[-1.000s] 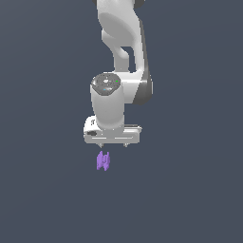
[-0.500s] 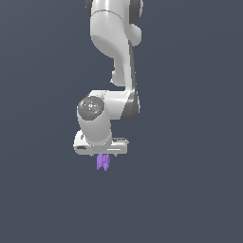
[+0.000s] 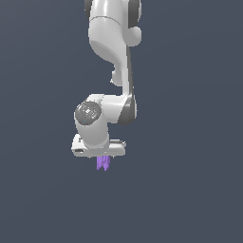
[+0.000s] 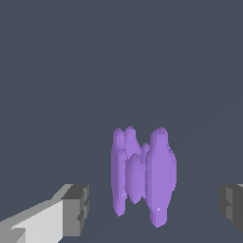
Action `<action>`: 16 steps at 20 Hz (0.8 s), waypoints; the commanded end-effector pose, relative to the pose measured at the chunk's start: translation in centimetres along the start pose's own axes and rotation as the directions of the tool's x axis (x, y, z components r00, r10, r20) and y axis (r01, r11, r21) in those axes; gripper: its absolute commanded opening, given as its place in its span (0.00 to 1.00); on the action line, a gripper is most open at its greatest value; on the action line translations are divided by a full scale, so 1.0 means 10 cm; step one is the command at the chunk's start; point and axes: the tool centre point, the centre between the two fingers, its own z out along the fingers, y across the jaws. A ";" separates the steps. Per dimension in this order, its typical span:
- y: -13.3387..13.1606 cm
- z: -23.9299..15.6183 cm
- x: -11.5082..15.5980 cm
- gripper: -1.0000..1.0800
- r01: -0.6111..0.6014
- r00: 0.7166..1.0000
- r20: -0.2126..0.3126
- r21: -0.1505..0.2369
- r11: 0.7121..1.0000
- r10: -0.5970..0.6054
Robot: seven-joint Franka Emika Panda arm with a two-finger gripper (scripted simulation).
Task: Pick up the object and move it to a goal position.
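The object [image 3: 103,163] is a small bright purple lumpy thing made of several upright prongs, resting on the dark grey floor. In the exterior view only its lower part shows beneath the white hand of my gripper [image 3: 102,157], which hangs directly over it. In the wrist view the object [image 4: 142,175] stands between my two grey fingertips [image 4: 77,209], one on each side. A clear gap separates each pad from the object. My gripper [image 4: 154,209] is open and straddles the object without touching it.
A plain dark grey surface [image 3: 190,190] fills both views. The white arm [image 3: 114,52] rises straight above the gripper. No other objects, containers or edges show.
My gripper has come down over the object and shifted slightly toward the exterior view's left. The hand now covers the object's top. The object has not moved.
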 end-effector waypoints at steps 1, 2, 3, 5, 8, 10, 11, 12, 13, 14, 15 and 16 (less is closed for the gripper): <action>0.00 0.05 0.00 0.96 0.000 1.000 0.001 0.000 1.000 0.000; 0.00 0.09 0.00 0.96 0.000 1.000 0.001 0.000 1.000 0.000; 0.00 0.13 0.00 0.96 0.001 1.000 0.001 0.000 1.000 -0.001; 0.00 0.25 -0.01 0.96 0.001 1.000 0.001 0.000 1.000 -0.001; 0.00 0.41 -0.01 0.96 0.001 1.000 0.001 0.000 1.000 -0.001; 0.00 0.48 -0.01 0.96 0.002 1.000 0.000 0.000 1.000 -0.002; 0.00 0.49 -0.01 0.96 0.002 1.000 0.000 0.000 1.000 -0.002; 0.00 0.50 -0.01 0.96 0.002 1.000 0.000 0.000 1.000 -0.002; 0.00 0.50 0.00 0.96 0.002 1.000 0.000 0.000 1.000 -0.002; 0.00 0.50 0.00 0.96 0.002 1.000 0.000 0.000 1.000 -0.002; 0.00 0.49 0.00 0.96 0.002 1.000 0.000 0.000 1.000 -0.002; 0.00 0.49 0.00 0.00 0.002 1.000 0.000 0.000 1.000 -0.002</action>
